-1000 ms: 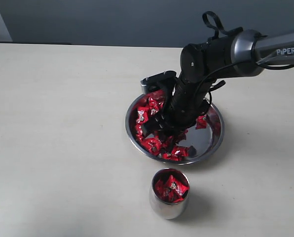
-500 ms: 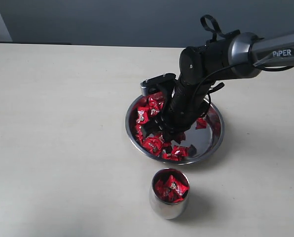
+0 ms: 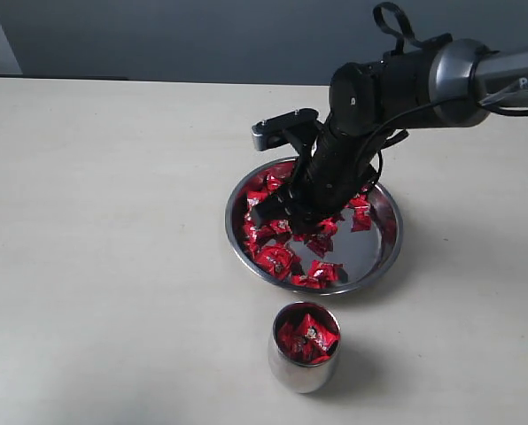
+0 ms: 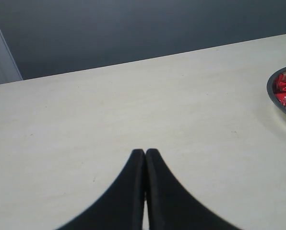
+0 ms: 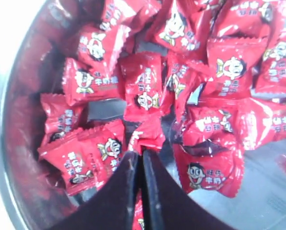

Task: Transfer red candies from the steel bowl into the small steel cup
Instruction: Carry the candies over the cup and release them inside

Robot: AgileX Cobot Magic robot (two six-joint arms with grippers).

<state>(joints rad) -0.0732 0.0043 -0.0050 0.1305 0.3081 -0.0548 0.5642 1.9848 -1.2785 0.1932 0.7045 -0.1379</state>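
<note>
Soft, even light, fairly bright. In the exterior view the small steel cup (image 3: pixel 305 365) casts a faint shadow toward three o'clock. The steel bowl (image 3: pixel 372 253) mirrors the red candies (image 3: pixel 276 261). In the right wrist view the table (image 5: pixel 4 28) blows out white.

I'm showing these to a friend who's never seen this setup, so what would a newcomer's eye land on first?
The heap of shiny red-wrapped candies in the wide, shallow steel bowl on the pale table grabs the eye first, with the black right claw down among them, tips together. Next comes the small, rounded steel cup just in front of the bowl, with several red candies inside.
</note>
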